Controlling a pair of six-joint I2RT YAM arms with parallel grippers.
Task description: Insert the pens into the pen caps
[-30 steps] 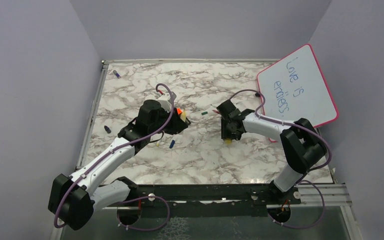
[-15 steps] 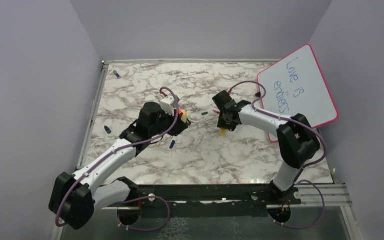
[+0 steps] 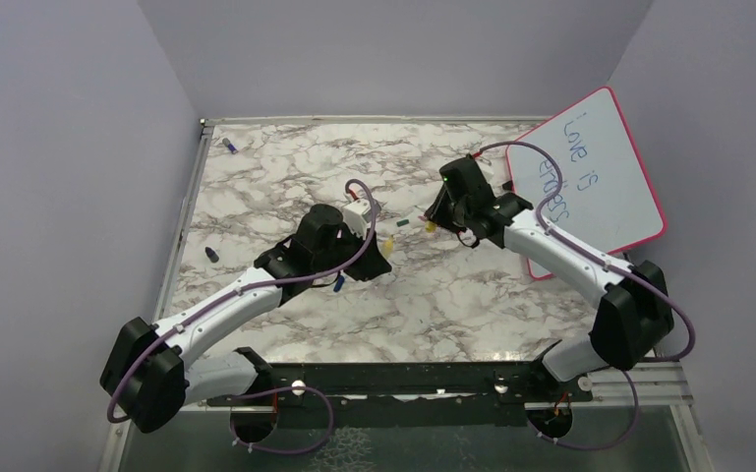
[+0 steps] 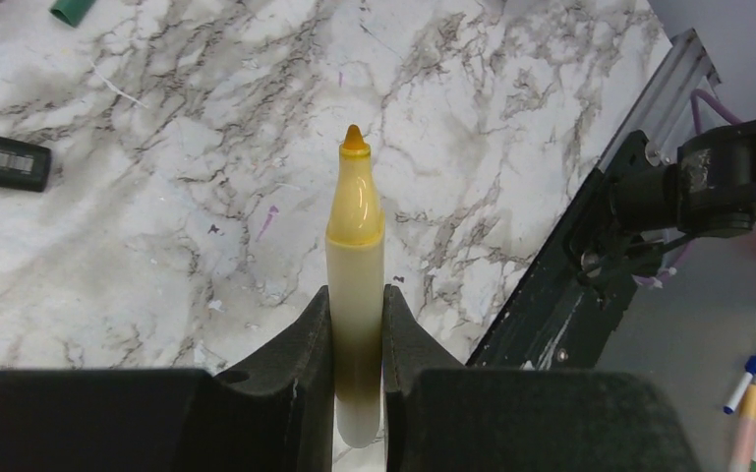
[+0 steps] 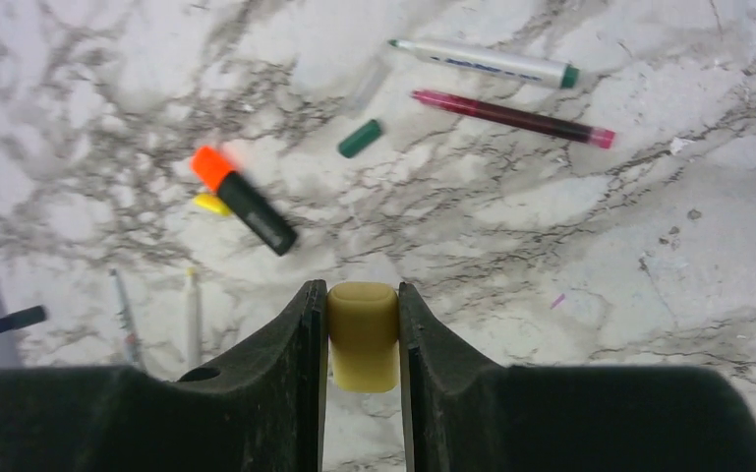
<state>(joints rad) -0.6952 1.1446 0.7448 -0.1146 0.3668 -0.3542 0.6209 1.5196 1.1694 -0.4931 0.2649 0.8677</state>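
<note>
Gripping: L end effector (image 4: pixel 356 300) yellow pen (image 4: pixel 356 216), R end effector (image 5: pixel 361 295) yellow cap (image 5: pixel 363 344); marble tabletop (image 3: pixel 452 295), lilac walls (image 3: pixel 393 49).

Right pincer (image 5: pixel 362 329) clamps a yellow cap (image 5: pixel 363 334) above the marble table (image 5: pixel 511 226).

You've got the yellow pen (image 4: pixel 356 285) clamped, uncapped, with its orange-yellow nib exposed. The yellow cap (image 5: pixel 363 334) is pinched separately, near the nib but not on it. Lying loose are a green cap (image 5: pixel 360 139) near the white pen with a green end (image 5: pixel 482 62), the dark red pen (image 5: pixel 511 117) roughly parallel to that pen, and a dark blue cap (image 3: pixel 211 254) far left.
</note>
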